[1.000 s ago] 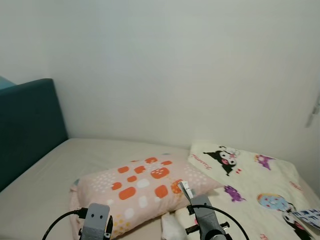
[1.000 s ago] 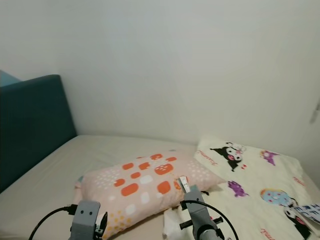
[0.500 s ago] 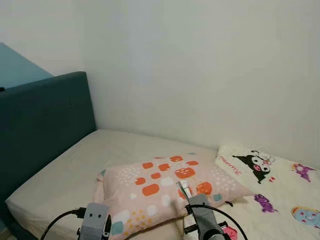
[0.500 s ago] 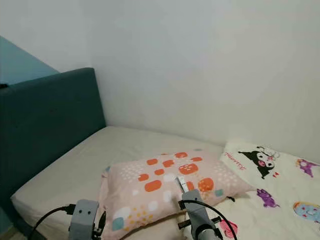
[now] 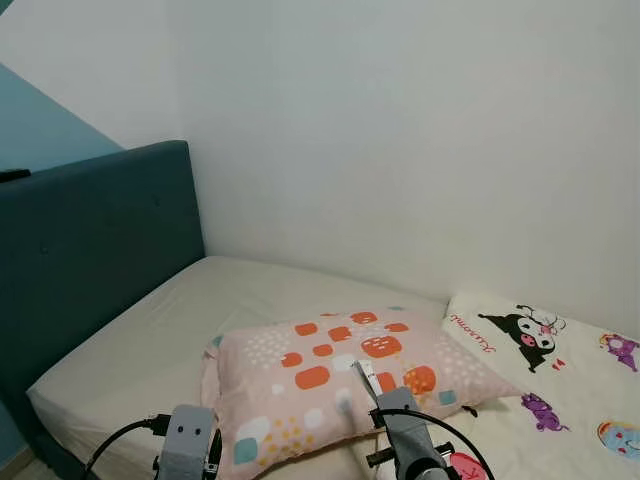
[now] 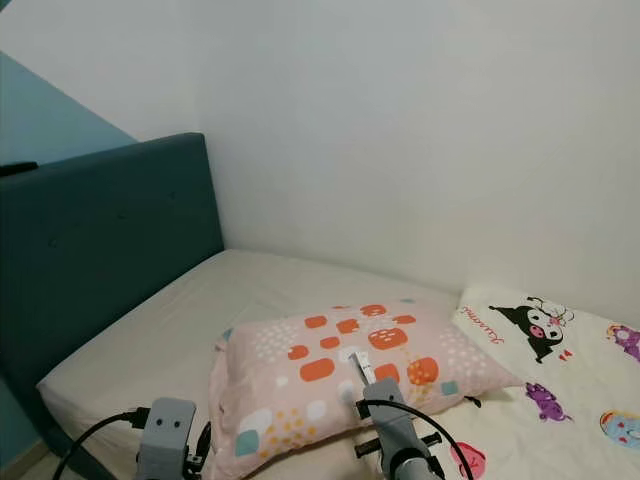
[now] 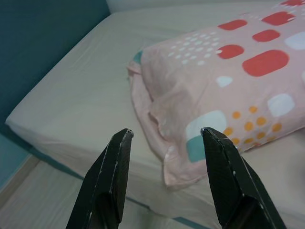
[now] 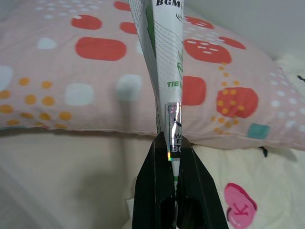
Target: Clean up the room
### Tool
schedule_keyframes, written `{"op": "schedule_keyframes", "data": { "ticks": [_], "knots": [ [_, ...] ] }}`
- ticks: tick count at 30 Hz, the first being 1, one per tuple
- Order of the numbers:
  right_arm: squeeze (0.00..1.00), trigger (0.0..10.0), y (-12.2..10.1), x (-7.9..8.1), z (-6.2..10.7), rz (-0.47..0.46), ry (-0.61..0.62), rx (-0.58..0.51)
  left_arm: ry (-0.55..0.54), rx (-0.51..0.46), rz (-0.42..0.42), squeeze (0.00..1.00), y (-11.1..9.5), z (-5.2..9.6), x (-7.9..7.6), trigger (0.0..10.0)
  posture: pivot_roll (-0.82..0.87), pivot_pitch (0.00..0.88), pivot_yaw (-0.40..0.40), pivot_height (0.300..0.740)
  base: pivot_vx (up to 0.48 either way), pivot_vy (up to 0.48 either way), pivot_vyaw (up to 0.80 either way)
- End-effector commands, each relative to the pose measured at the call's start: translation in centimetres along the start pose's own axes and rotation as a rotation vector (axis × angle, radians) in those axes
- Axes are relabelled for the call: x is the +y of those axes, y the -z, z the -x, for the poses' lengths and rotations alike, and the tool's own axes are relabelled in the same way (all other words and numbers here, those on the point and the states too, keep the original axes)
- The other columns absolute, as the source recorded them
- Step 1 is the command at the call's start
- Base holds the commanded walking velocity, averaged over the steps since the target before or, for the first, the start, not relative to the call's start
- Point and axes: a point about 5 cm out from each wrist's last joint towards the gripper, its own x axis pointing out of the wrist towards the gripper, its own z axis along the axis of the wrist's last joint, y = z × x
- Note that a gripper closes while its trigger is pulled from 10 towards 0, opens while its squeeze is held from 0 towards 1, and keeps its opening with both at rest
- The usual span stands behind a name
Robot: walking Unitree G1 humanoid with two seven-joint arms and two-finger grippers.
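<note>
A pink pillow (image 5: 340, 375) with orange and white spots lies on the beige bed sheet (image 5: 170, 335). My right gripper (image 8: 170, 151) is shut on a thin white packet (image 8: 162, 62) with green and black print, held upright in front of the pillow (image 8: 95, 71); the packet (image 5: 367, 379) also sticks up above my right wrist near the bottom of the eye views. My left gripper (image 7: 164, 136) is open and holds nothing, hovering over the pillow's near corner (image 7: 176, 162) and the bed edge.
A dark teal headboard (image 5: 90, 260) stands at the left, a white wall behind. A cream blanket (image 5: 560, 350) with cartoon prints covers the bed's right side. Wood floor (image 7: 33, 200) lies below the bed edge.
The camera has swung further left, so the headboard takes up more of the picture and the blanket has slid right. Both grippers keep their poses; the packet stays held.
</note>
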Motion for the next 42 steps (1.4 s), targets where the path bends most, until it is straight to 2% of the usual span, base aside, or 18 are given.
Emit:
{"op": "schedule_keyframes", "data": {
  "ticks": [1, 42],
  "knots": [
    [0.0, 10.0, -0.23, 0.1, -0.06, -0.011, 0.003, -0.011, -0.002, 0.008, -0.009, 0.0, 0.08, 0.15, 0.17, 10.0, -0.02, 0.028, -0.041, 0.74, 0.0, 0.0, 0.8],
    [0.0, 10.0, -0.37, 0.2, -0.09, -0.04, 0.002, -0.015, 0.018, 0.02, -0.026, 0.0, -0.25, 0.07, 0.25, 10.0, -0.01, 0.044, -0.028, 0.74, 0.0, 0.0, 0.8]
  ]
}}
